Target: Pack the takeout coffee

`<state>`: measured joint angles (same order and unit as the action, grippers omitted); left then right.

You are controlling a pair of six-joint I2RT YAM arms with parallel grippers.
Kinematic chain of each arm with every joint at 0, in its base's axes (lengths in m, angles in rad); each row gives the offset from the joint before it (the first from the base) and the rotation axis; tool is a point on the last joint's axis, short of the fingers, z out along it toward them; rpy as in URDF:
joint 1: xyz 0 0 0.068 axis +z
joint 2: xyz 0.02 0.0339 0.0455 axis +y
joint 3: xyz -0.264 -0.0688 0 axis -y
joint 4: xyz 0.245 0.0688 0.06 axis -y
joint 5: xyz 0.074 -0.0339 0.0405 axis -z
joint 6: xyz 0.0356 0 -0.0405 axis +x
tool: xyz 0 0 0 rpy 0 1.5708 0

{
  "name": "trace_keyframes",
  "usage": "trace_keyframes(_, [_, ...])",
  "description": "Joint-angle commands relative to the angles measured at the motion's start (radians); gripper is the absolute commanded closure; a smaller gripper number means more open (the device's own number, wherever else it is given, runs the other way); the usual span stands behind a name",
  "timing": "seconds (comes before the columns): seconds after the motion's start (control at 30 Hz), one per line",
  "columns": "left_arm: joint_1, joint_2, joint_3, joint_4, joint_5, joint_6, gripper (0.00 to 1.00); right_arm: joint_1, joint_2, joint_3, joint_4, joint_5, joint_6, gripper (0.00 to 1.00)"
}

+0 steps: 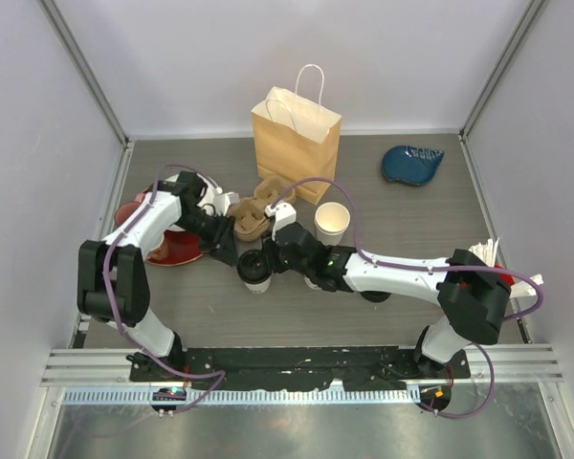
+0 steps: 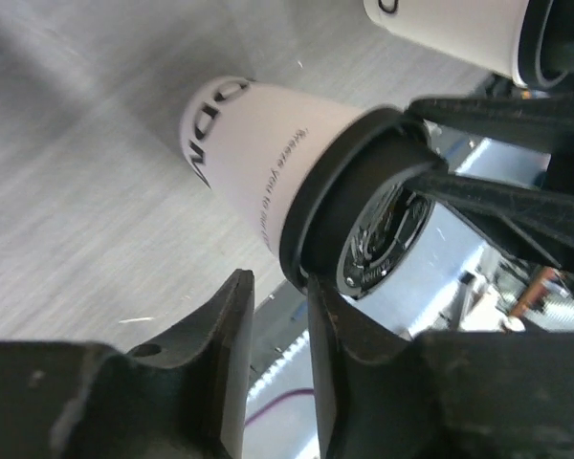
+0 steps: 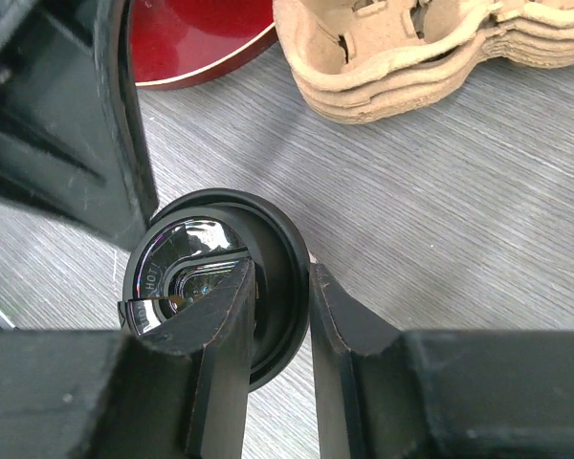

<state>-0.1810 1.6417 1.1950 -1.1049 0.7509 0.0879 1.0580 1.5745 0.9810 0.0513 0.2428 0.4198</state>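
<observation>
Standing on the surface (image 1: pixel 402 220) are three white paper cups, two lidded cups (image 1: pixel 254 272) and one open cup (image 1: pixel 332 222), along with one brown bag (image 1: pixel 295 139), one red plate (image 1: pixel 172 249), one stack of pulp carriers (image 1: pixel 253 215) and one blue thing (image 1: pixel 411 164) at the back right. One lidded cup sits mid-surface, just in front of the carriers and between the two arms. It is upright, its long axis vertical and its black lid (image 3: pixel 196 244) facing up. The right claw (image 3: pixel 282 277) is narrowly clenched on the lid's rim, one finger over the top and the other outside the edge. The left claw (image 2: pixel 279 287) is released, its fingers only slightly parted with nothing between them, and one fingertip lies right at the lid's rim.
</observation>
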Motion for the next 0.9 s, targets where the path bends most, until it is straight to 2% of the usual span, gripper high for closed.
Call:
trace_keyframes(0.0, [0.032,-0.088,0.041,0.146,-0.061,0.039,0.64,0.034,0.071,0.004,-0.177,-0.048,-0.016,0.99])
trace_keyframes(0.07, [0.043,-0.108,0.048,0.143,-0.059,0.041,0.6,0.036,0.073,0.016,-0.186,-0.037,-0.027,0.99])
trace_keyframes(0.27, [0.107,-0.141,0.086,0.128,-0.07,0.05,0.54,0.039,0.108,0.071,-0.169,-0.039,-0.05,0.99])
trace_keyframes(0.67, [0.173,-0.217,0.087,0.162,-0.13,0.052,0.51,0.046,0.255,0.275,-0.212,-0.053,-0.122,0.98])
trace_keyframes(0.73, [0.176,-0.214,0.09,0.157,-0.128,0.053,0.51,0.046,0.265,0.285,-0.214,-0.078,-0.128,0.89])
trace_keyframes(0.77, [0.176,-0.215,0.092,0.158,-0.127,0.052,0.51,0.045,0.266,0.298,-0.214,-0.089,-0.13,0.78])
trace_keyframes(0.83, [0.176,-0.215,0.094,0.162,-0.124,0.05,0.5,0.048,0.271,0.315,-0.225,-0.103,-0.134,0.65])
trace_keyframes(0.87, [0.176,-0.217,0.095,0.163,-0.122,0.052,0.5,0.046,0.269,0.333,-0.229,-0.105,-0.138,0.64])
